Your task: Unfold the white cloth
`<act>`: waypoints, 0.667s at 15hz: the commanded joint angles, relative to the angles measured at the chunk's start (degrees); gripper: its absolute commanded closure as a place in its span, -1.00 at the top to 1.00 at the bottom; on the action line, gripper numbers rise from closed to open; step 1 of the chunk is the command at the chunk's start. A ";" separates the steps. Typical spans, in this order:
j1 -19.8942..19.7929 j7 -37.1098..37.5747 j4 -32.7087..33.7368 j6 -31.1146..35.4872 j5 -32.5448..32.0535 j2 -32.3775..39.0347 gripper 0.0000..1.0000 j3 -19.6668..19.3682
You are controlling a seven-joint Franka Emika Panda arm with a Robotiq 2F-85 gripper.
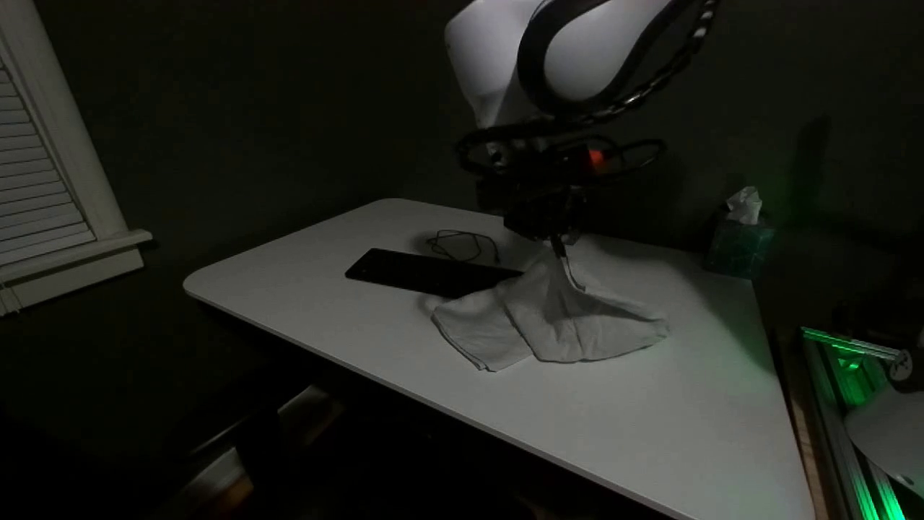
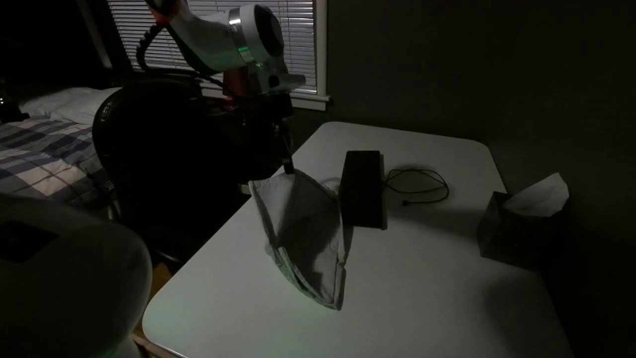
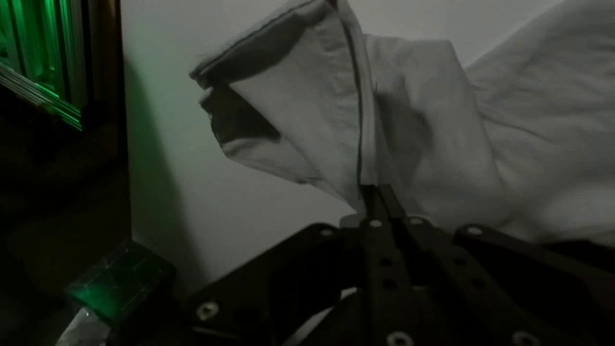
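On the table (image 1: 650, 433), box (image 1: 738, 249) with tissue (image 1: 745, 206) poking out, fingers (image 2: 288, 165) pinched closed on white cloth (image 1: 570, 328).

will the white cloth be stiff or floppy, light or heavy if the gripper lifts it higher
Probably floppy: the white cloth drapes from the shut gripper in a soft peak and slumps onto the table. It looks thin, so likely light for its size. Its layers gape apart in the wrist view, so they may fall open.

Matt cloth (image 1: 548, 318), smooth tabletop (image 1: 650, 419)
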 commanded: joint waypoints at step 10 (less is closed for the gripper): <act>-1.90 13.70 -0.05 -7.21 -15.21 -33.05 -1.00 17.96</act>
